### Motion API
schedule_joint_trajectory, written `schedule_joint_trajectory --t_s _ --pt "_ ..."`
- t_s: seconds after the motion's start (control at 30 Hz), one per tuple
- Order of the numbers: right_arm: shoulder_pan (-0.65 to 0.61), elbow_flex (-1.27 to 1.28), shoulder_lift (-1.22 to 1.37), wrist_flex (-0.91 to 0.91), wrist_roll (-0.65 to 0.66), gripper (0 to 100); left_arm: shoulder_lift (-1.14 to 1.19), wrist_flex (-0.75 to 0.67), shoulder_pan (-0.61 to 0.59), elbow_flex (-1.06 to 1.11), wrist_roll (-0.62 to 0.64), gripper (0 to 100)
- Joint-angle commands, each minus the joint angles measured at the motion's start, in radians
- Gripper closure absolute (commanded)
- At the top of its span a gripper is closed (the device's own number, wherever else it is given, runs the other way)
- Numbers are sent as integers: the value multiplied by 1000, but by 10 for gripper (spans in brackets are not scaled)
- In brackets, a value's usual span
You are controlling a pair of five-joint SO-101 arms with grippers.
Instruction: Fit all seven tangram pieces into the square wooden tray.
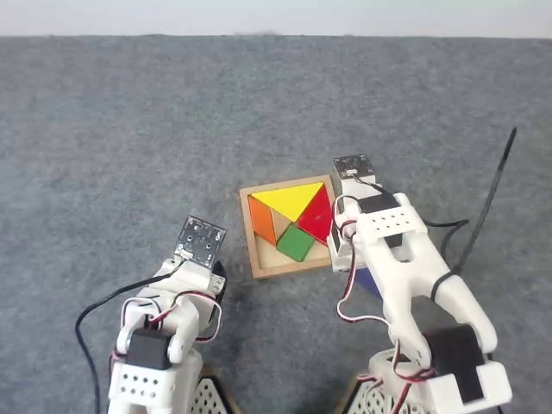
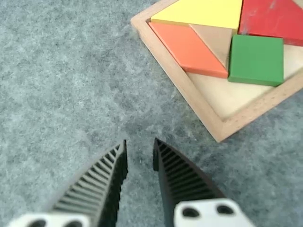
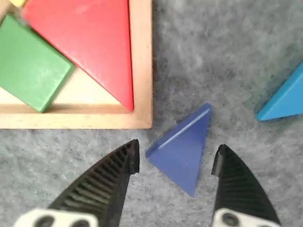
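Note:
The square wooden tray [image 1: 255,259] lies mid-table holding a yellow triangle [image 1: 289,200], a red triangle [image 1: 318,216], an orange parallelogram [image 1: 261,222], a small tan triangle [image 1: 281,227] and a green square [image 1: 296,243]. In the right wrist view my right gripper [image 3: 176,158] is open, its fingers on either side of a dark blue triangle [image 3: 182,146] that lies flat on the carpet just outside the tray's corner [image 3: 142,120]. A light blue piece [image 3: 284,99] lies farther off. My left gripper [image 2: 139,149] hovers over bare carpet short of the tray [image 2: 208,118], open by a narrow gap, holding nothing.
Grey carpet covers the whole table. The right arm [image 1: 405,259] stretches over the tray's right side and hides most of the dark blue triangle [image 1: 369,283] from above. A black cable [image 1: 492,194] runs at the right. Bare wood [image 2: 236,94] shows in the tray's near corner.

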Motion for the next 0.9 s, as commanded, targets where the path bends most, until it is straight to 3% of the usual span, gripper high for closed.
schedule_joint_trajectory --t_s 0.0,0.47,0.87 --pt "7 11 -35 -5 31 718 2 -3 2 -7 6 912" --pt "15 -55 127 -53 31 720 2 -3 2 -7 6 912" --pt "13 -52 131 -53 32 797 2 -3 2 -7 6 912"
